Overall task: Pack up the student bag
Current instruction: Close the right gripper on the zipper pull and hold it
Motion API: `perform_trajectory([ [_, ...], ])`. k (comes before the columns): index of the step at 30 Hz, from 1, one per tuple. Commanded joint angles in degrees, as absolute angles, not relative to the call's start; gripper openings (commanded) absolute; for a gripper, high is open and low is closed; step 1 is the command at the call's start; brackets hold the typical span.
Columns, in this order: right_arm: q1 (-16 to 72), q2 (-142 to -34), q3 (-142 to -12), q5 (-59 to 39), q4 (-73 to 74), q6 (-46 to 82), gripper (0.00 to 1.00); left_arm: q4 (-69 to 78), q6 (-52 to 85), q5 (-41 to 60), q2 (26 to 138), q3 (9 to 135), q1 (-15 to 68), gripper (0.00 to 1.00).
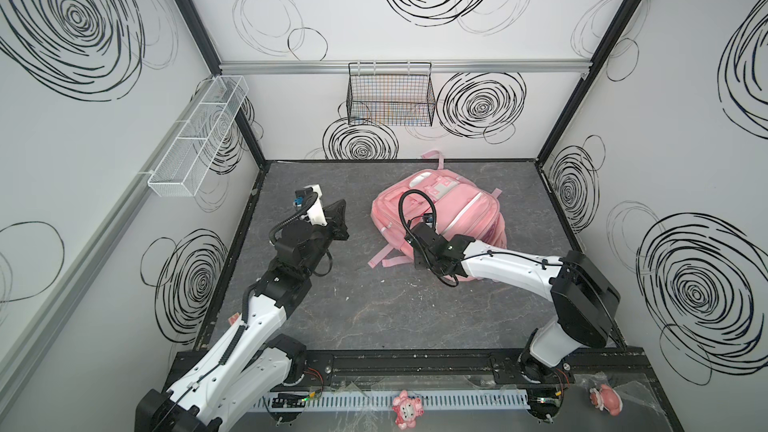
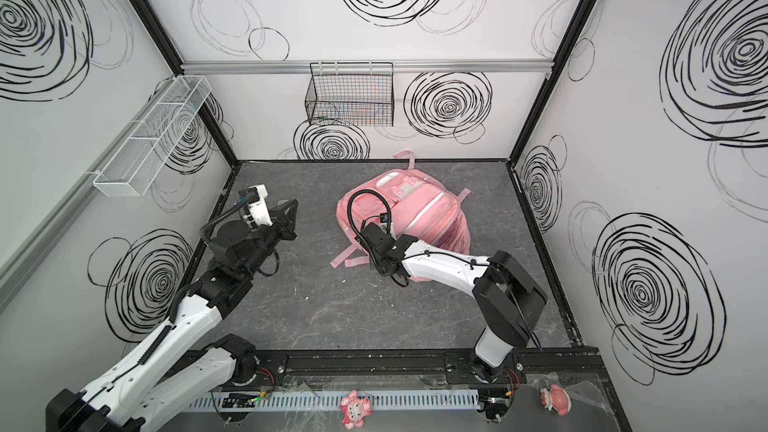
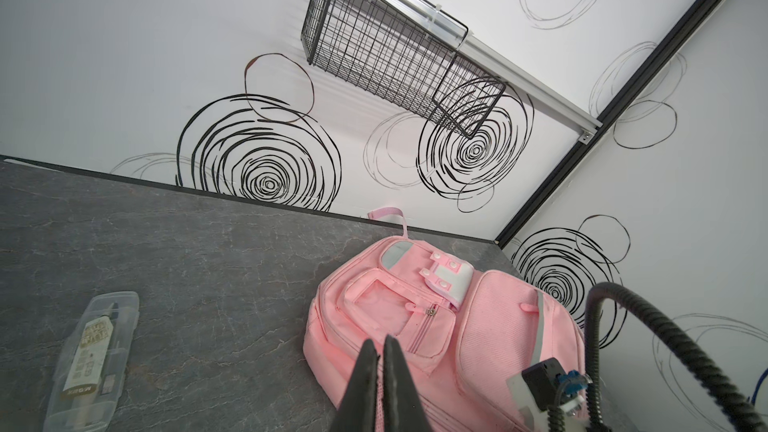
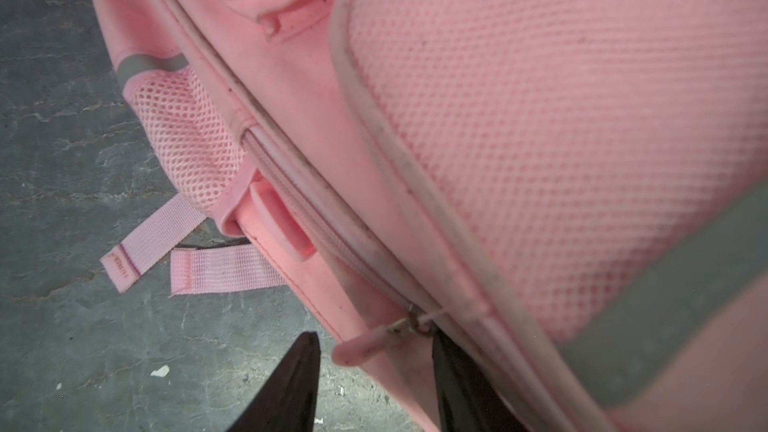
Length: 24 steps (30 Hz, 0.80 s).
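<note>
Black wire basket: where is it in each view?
Top view: black wire basket on back wall, above centre.
Top view: same wall, just left of centre.
Left wrist: upper middle of picture.
Right wrist: not in it.
Shared landmark: student bag, in all four.

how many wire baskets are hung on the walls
2: a white mesh basket on the left wall's rail and a black wire basket on the back wall's rail. None seems hidden.

Grey marbled tabletop [image 1: 374,305], pink student bag [image 1: 449,201] lying flat, clear plastic case [image 3: 91,351]
</note>
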<state>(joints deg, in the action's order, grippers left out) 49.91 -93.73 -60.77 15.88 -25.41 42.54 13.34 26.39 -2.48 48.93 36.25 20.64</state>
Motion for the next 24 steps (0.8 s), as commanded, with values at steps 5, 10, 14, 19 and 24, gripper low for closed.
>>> perform_trajectory([
  [5,49.4,-98.54,-59.86,22.07,-25.75,46.23,0.49,15.0,25.83,-2.63,47.73,37.1,20.47,0.12],
  [10,49.36,-99.23,-59.61,21.54,-26.4,45.85,0.34,16.29,26.89,-1.59,47.94,36.06,20.32,0.12],
  [14,49.22,-97.65,-59.38,20.52,-27.81,45.33,0.25,17.14,27.05,-1.85,48.13,35.78,20.28,0.12],
  [19,49.1,-94.21,-57.95,17.05,-28.0,44.62,0.14,16.59,27.15,-1.76,49.29,35.89,19.87,0.12],
  [24,48.62,-90.18,-57.07,13.48,-28.23,42.74,0.0,16.34,26.53,-2.4,49.98,36.39,20.15,0.12],
])
